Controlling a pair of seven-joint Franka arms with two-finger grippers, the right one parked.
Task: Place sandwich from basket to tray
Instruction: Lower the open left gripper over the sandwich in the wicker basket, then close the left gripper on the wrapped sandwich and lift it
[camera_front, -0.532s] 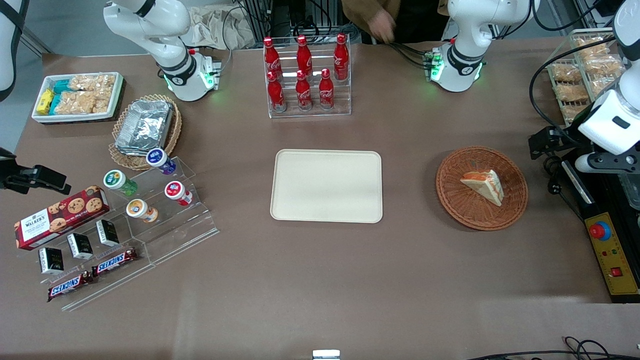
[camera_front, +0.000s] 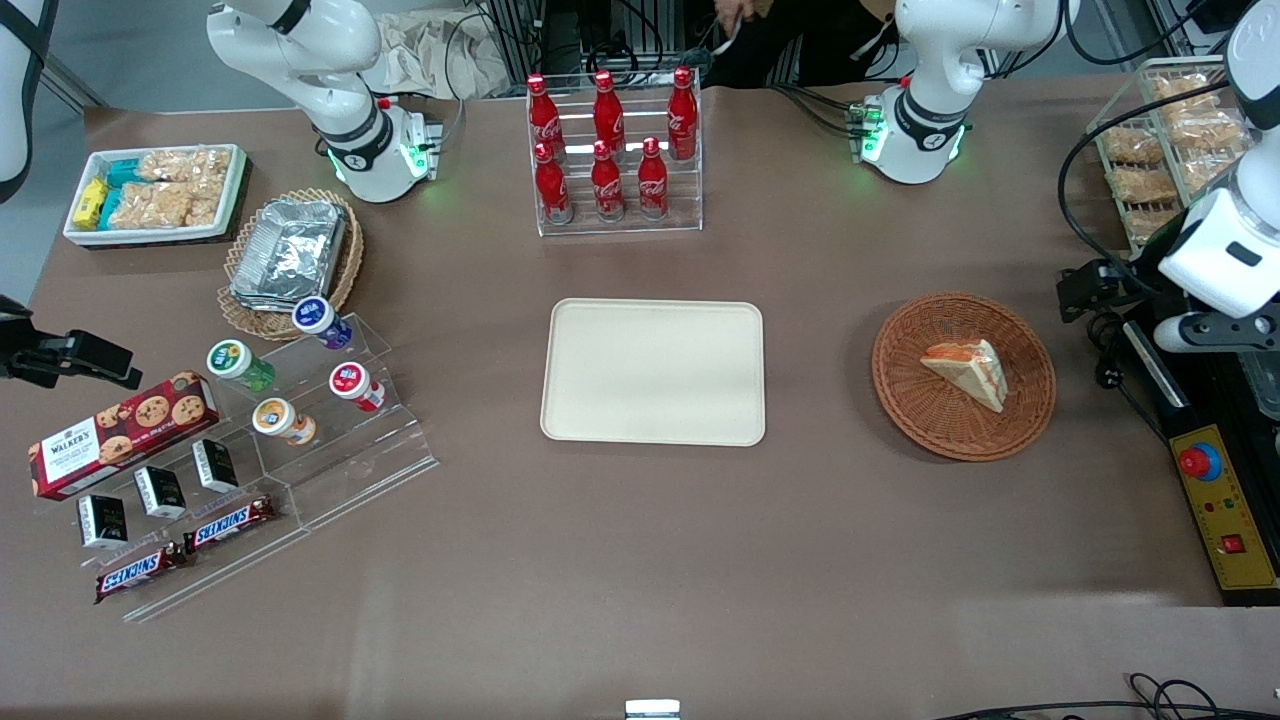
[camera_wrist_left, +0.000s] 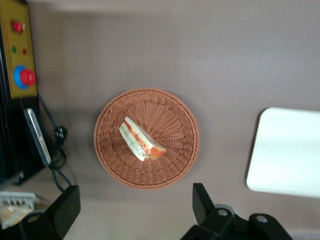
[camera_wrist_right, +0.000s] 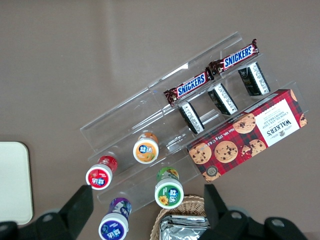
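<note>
The sandwich (camera_front: 968, 371), a white-bread wedge with orange and green layers, lies in the round reddish-brown basket (camera_front: 930, 415) toward the working arm's end of the table. The cream tray (camera_front: 653, 371) lies flat and bare at the table's middle. My left gripper (camera_front: 1085, 290) hangs high above the table beside the basket, open and empty. In the left wrist view its gripper (camera_wrist_left: 134, 207) has black fingers (camera_wrist_left: 202, 202) spread wide, looking down at the sandwich (camera_wrist_left: 141, 140), the basket (camera_wrist_left: 170, 112) and an edge of the tray (camera_wrist_left: 285, 150).
A yellow control box with a red button (camera_front: 1225, 500) and cables lie beside the basket at the table's end. A rack of red bottles (camera_front: 610, 150) stands farther from the camera than the tray. A clear stand with small bottles and candy bars (camera_front: 290, 400) lies toward the parked arm's end.
My left arm has shifted only slightly. The sandwich, basket and tray have not moved.
</note>
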